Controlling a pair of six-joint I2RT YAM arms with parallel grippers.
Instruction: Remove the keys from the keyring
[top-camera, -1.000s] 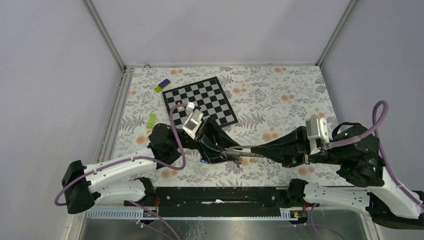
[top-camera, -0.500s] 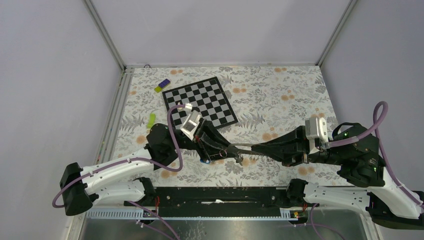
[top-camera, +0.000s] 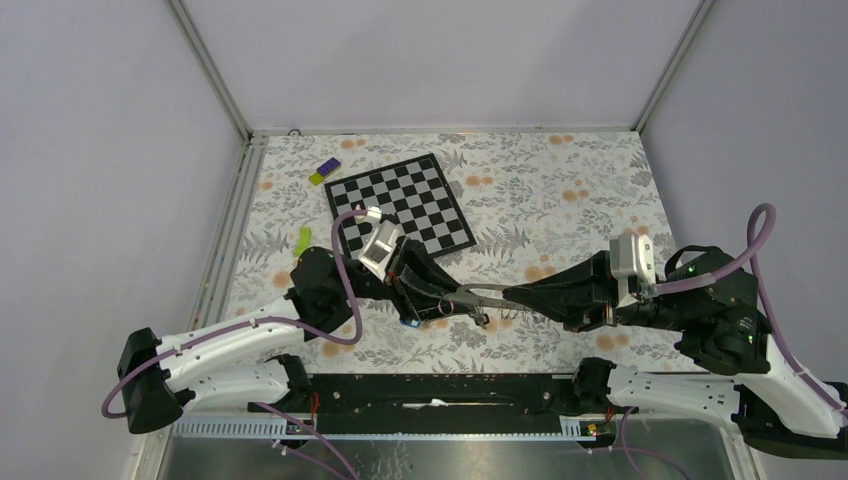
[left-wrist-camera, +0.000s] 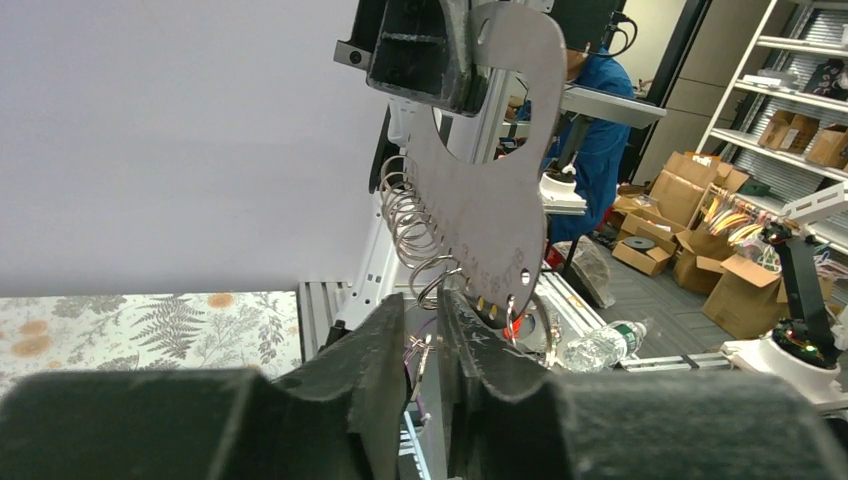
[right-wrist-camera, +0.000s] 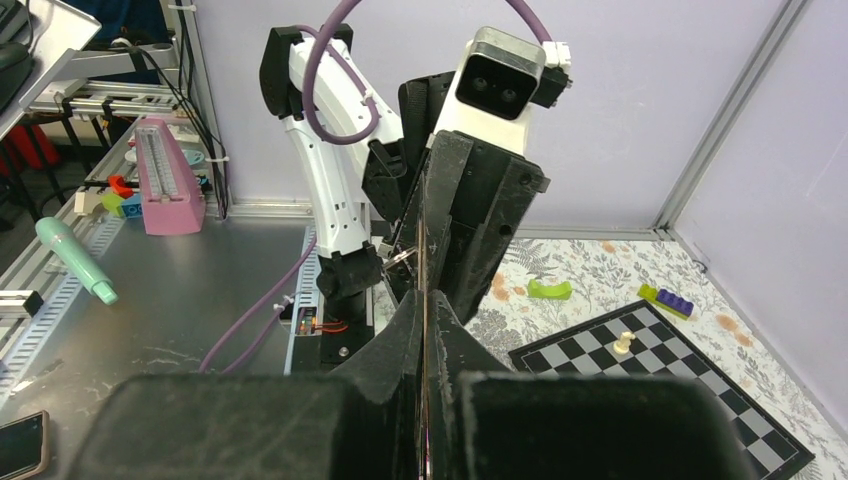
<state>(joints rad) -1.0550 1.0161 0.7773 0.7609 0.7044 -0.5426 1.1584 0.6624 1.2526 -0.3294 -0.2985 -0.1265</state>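
My two grippers meet above the flowered table, just in front of the chessboard (top-camera: 400, 203). My right gripper (top-camera: 508, 296) is shut on a flat silvery metal plate (left-wrist-camera: 490, 170), seen edge-on in the right wrist view (right-wrist-camera: 424, 300). Several thin wire rings (left-wrist-camera: 405, 215) hang along the plate's edge. My left gripper (top-camera: 447, 300) has its jaws nearly together just under the plate's lower end (left-wrist-camera: 422, 305), with the thin keyring (left-wrist-camera: 420, 365) edge-on between them. A blue object (top-camera: 408, 322) shows below the left gripper. Small silvery keys (top-camera: 481, 318) dangle between the grippers.
A white chess piece (right-wrist-camera: 623, 343) stands on the chessboard. A green curved piece (top-camera: 303, 240) lies beyond the left arm. A purple and yellow brick (top-camera: 324, 171) lies at the board's far left corner. The aluminium frame rail (top-camera: 230, 220) runs along the left.
The left wrist has shifted slightly left and the plate between the grippers now slants, its left end lower. The right arm has barely moved.
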